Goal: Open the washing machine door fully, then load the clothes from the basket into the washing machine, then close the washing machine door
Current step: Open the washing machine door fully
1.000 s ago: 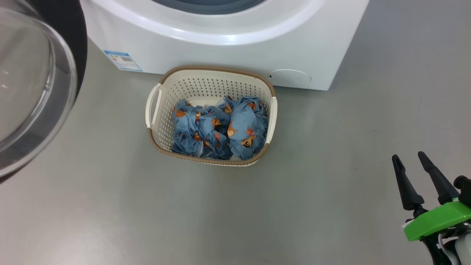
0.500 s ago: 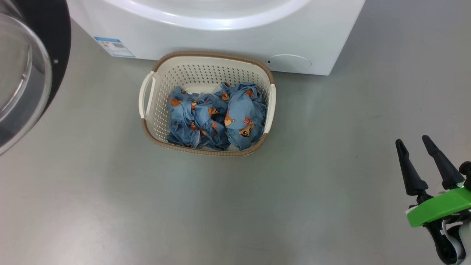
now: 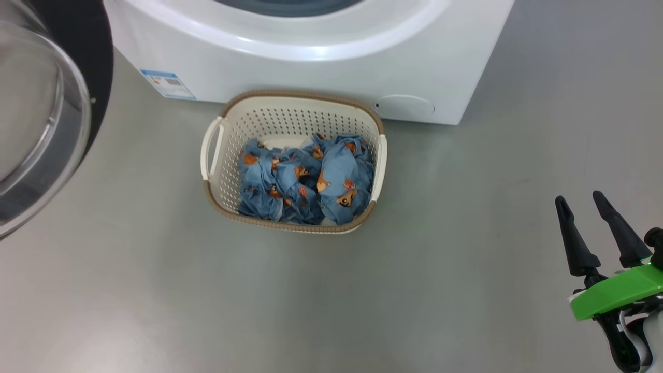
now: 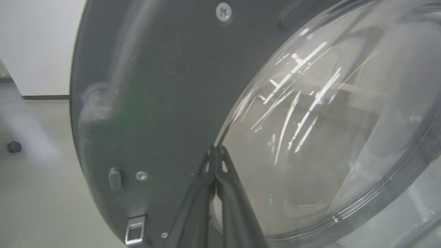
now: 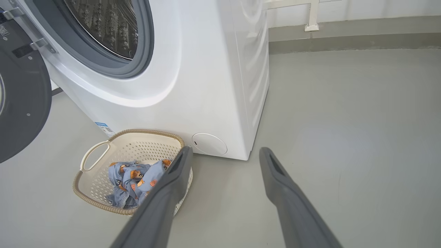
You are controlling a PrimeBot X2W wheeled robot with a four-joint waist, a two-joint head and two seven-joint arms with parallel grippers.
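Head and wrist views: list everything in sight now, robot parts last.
washing machine: one, white, behind the basket.
washing machine door: one, black rim, clear glass, swung open at left.
drum: one, steel, inside the washing machine.
basket: one, cream, brown rim, on the floor before the machine.
clothes: one heap, blue with orange-brown bears, in the basket.
left gripper: one, dark, shut, tips at the door's inner face.
right gripper: one, dark, open, empty, over the floor right of the basket.

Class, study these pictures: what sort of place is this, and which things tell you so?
Likely a laundry area, perhaps a test room: a white front-loading washing machine, its door swung open, and a basket of clothes on the grey floor.
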